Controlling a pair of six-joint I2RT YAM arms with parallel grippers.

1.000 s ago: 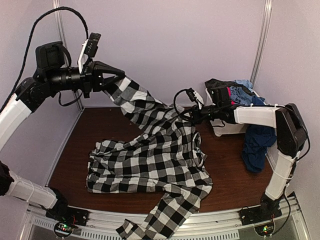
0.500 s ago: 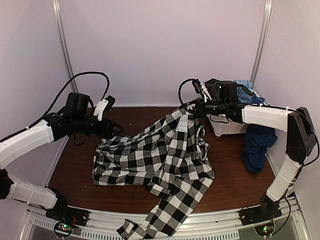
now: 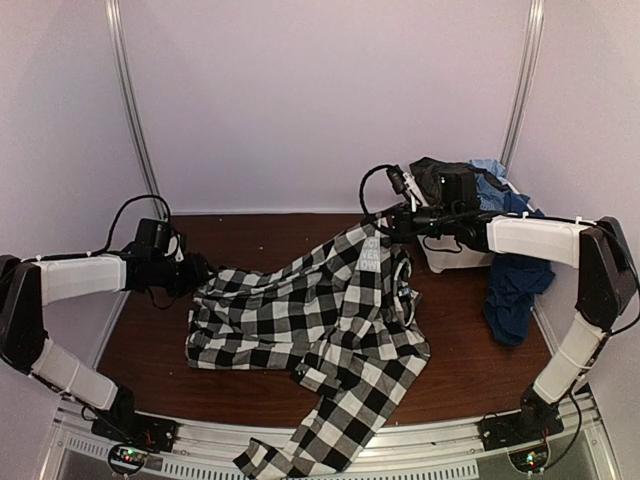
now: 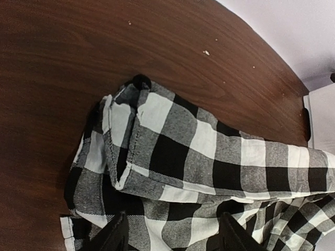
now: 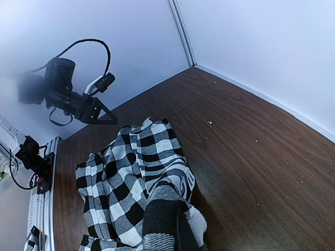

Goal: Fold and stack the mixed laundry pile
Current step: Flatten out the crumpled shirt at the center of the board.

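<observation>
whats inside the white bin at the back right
A heap of clothes fills the white bin: a black garment and a light blue one on top, a navy piece hanging over its side. Anything beneath them, and the bin's bottom, is covered.

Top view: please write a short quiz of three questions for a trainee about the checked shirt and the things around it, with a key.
1. True or false: the shirt lies wholly on the table.
2. Which arm holds one end of the shirt up off the table? A. left B. right C. neither
3. Fill the gap: the navy piece hangs over the side of the white ___.

Key
1. False: one sleeve hangs over the near edge.
2. B: the right fingers are shut on the end with the lettering.
3. bin
</observation>
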